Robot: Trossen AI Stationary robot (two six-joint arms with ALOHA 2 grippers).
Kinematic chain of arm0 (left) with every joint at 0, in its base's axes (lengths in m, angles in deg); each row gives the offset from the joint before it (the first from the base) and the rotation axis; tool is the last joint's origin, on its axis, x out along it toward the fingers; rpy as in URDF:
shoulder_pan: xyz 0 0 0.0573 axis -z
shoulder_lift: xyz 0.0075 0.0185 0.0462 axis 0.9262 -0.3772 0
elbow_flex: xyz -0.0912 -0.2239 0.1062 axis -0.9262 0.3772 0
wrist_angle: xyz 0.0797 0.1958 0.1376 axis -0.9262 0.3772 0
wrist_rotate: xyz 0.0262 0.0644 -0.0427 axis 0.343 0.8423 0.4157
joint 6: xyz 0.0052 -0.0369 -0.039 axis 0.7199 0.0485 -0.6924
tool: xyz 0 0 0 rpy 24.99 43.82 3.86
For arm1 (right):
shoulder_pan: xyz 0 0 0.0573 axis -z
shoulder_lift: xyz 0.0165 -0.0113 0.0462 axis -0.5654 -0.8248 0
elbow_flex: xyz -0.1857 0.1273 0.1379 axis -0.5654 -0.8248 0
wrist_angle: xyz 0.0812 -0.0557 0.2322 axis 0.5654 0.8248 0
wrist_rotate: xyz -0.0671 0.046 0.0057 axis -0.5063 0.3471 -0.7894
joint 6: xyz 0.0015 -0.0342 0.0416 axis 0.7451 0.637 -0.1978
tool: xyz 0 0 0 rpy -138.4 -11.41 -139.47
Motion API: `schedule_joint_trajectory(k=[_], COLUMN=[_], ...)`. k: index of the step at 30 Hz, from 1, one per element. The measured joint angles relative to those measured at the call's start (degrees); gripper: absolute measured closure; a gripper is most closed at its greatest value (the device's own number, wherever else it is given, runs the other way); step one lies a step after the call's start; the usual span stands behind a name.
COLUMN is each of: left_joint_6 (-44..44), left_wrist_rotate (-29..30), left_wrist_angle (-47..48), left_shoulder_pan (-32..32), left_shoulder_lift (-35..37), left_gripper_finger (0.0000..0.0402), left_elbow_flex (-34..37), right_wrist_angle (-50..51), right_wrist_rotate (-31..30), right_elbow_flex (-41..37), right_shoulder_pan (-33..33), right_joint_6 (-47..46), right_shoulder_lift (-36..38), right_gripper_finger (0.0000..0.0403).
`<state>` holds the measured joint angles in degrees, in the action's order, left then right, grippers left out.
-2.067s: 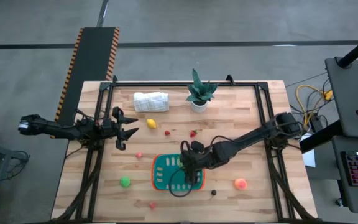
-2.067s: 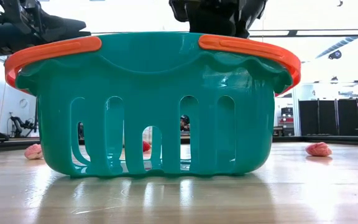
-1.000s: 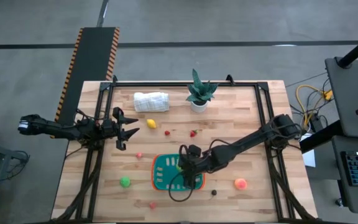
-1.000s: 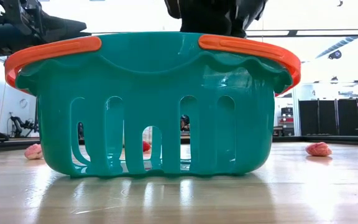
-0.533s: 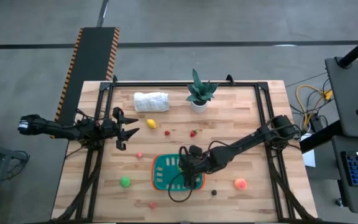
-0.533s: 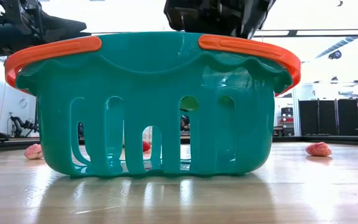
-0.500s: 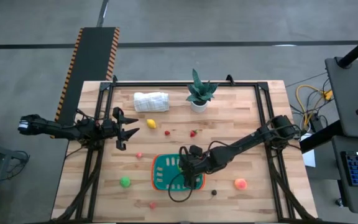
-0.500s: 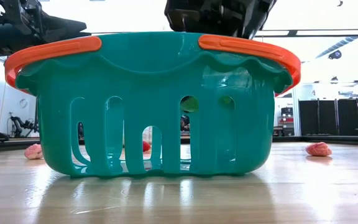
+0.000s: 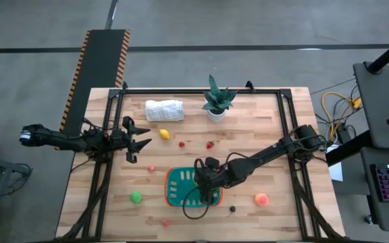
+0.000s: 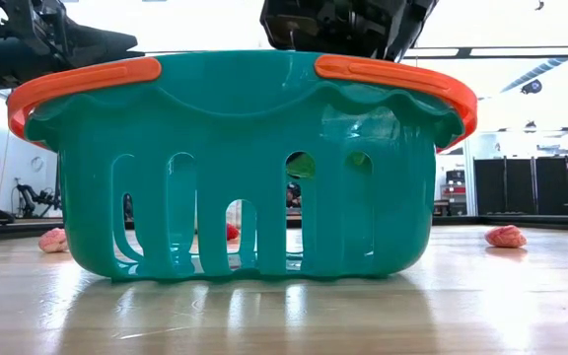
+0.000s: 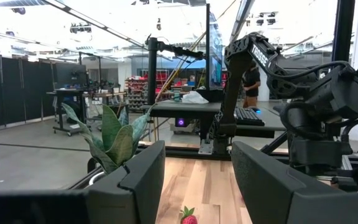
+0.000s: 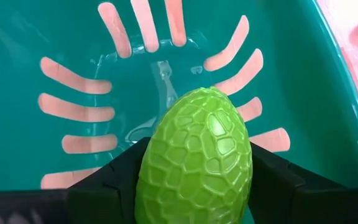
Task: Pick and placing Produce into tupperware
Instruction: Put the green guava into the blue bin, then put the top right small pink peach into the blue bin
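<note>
While the left gripper [image 9: 142,140] waits open, the right gripper [image 12: 194,180] clamps a green fruit [image 12: 194,158] inside the tupperware [image 9: 175,191].

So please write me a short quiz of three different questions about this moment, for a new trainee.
1. True or false: the right gripper holds a green bumpy fruit inside the teal container.
2. Which item stands next to the rolled white cloth? A) potted plant B) keyboard C) cup
3. Fill in: the left gripper waits near the ___ fruit.

Key: 1 true; 2 A; 3 yellow.
</note>
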<state>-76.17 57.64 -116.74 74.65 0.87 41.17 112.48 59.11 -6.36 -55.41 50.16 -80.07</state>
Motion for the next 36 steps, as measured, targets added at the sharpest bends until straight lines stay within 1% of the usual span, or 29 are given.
schedule_joint_trajectory(k=[3,8,22,31,36], left_joint_6=[0.0,0.0,0.0,0.0,0.0], left_wrist_rotate=[0.0,0.0,0.0,0.0,0.0], left_wrist_angle=[0.0,0.0,0.0,0.0,0.0], left_shoulder_pan=[0.0,0.0,0.0,0.0,0.0], left_shoulder_lift=[0.0,0.0,0.0,0.0,0.0], left_gripper_finger=[0.0228,0.0228,0.0228,0.0228,0.0228], left_elbow_flex=[0.0,0.0,0.0,0.0,0.0], right_wrist_angle=[0.1,0.2,0.4,0.6,3.2], right_wrist_rotate=[0.0,0.0,0.0,0.0,0.0], right_elbow_flex=[0.0,0.0,0.0,0.0,0.1], right_shoulder_pan=[0.0,0.1,0.9,2.1,2.0], right_joint_6=[2.1,2.4,4.2,5.3,5.3], right_shoulder_lift=[0.0,0.0,0.6,6.5,10.3], right_gripper_finger=[0.0189,0.0174,0.0170,0.0170,0.0170])
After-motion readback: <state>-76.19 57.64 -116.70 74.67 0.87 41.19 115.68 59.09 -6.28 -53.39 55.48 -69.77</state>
